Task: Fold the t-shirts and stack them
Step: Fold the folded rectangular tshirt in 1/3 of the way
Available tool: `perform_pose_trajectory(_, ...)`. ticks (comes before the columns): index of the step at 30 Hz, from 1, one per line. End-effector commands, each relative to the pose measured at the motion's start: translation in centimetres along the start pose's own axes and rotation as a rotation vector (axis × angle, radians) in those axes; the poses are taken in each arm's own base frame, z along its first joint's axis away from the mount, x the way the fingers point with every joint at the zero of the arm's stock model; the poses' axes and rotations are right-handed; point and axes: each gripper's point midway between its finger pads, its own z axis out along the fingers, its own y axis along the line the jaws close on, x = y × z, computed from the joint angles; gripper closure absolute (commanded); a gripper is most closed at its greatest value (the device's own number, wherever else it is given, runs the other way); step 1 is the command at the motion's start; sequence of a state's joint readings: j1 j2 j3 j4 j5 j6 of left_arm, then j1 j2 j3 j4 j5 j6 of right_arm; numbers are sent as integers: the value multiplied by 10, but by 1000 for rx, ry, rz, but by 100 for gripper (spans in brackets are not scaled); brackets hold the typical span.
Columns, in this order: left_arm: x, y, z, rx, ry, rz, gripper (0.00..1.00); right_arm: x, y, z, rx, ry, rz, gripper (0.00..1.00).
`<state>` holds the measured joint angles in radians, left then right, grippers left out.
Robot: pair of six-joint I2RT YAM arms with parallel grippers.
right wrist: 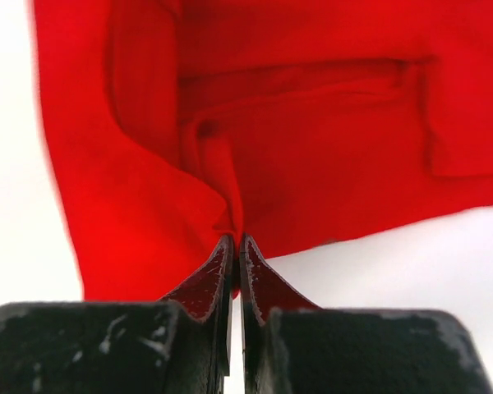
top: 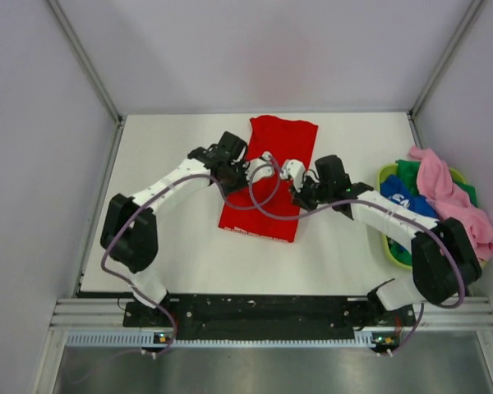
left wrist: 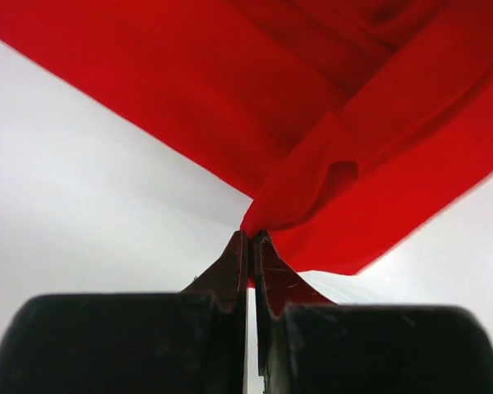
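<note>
The red shirt (top: 283, 139) lies on the white worktop (top: 172, 148), to the left of the green basket (top: 384, 171). I have 2 hands on it. My left hand (left wrist: 251, 238) is pinched tight on a bunched bit of red cloth, with no gap between its fingers. My right hand (right wrist: 234, 240) is pinched tight on a red fold too. The right hand is the one nearer the basket, and the left hand is just past it, farther from the basket. The pink shirt (top: 452, 193), the blue shirt (top: 403, 201) and the dark green shirt (top: 411, 168) wait in the basket.

I think this step is a fold of the red shirt. I cannot tell which part of the shirt each hand holds. To do it well, I would lift both hands by the same bit, so the cloth comes up flat. Then I would move both at the same speed, so the edge lands straight. I would not tug the hands apart, or the thin pinch could slip. I would let go only when the cloth lies down on the shirt.
</note>
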<state>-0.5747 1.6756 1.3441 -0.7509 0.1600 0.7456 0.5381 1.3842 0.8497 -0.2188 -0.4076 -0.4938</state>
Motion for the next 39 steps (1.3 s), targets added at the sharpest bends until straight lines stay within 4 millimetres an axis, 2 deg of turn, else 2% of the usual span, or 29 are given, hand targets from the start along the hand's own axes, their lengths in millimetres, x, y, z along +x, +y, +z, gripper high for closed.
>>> perform_pose_trajectory(1, -31, 65, 8, -136, -30, -92, 100, -21, -69, 13, 131, -65, 84, 100)
perform_pose_trajectory(4, -44, 99, 18, -193, -39, -120, 100, -20, -98, 24, 179, -56, 93, 100)
perform_pose_trajectory(7, -54, 119, 31, -224, -55, -113, 100, -16, -123, 29, 238, -64, 138, 100)
perform_pose_trajectory(8, -54, 121, 40, -217, -50, -114, 100, -13, -129, 30, 251, -66, 158, 100)
perform_pose_trajectory(15, -61, 140, 67, -236, -39, -104, 100, -3, -158, 36, 329, -33, 197, 100)
perform_pose_trajectory(16, -61, 142, 69, -238, -35, -103, 100, 6, -155, 39, 316, 0, 211, 100)
perform_pose_trajectory(25, -50, 155, 87, -281, 27, -100, 100, 22, -173, 52, 359, 65, 149, 100)
perform_pose_trajectory(27, -50, 160, 91, -303, 29, -106, 91, 28, -180, 53, 391, 82, 153, 99)
perform_pose_trajectory(28, -51, 165, 91, -324, 27, -115, 83, 27, -190, 53, 439, 74, 157, 93)
perform_pose_trajectory(31, -57, 190, 86, -440, 13, -134, 59, 29, -213, 45, 528, 86, 185, 79)
perform_pose_trajectory(33, -67, 212, 69, -528, -8, -147, 47, 23, -232, 27, 589, 51, 244, 68)
perform_pose_trajectory(34, -70, 221, 58, -555, -23, -163, 44, 16, -238, 17, 603, 19, 273, 61)
perform_pose_trajectory(35, -76, 229, 45, -573, -51, -178, 41, 9, -243, 4, 614, -21, 298, 57)
perform_pose_trajectory(37, -83, 237, 19, -580, -103, -204, 41, -11, -236, -14, 589, -86, 273, 54)
perform_pose_trajectory(38, -87, 233, 8, -553, -135, -206, 40, -20, -221, -17, 535, -110, 222, 52)
perform_pose_trajectory(39, -85, 221, 5, -492, -149, -191, 40, -29, -205, -20, 481, -132, 160, 51)
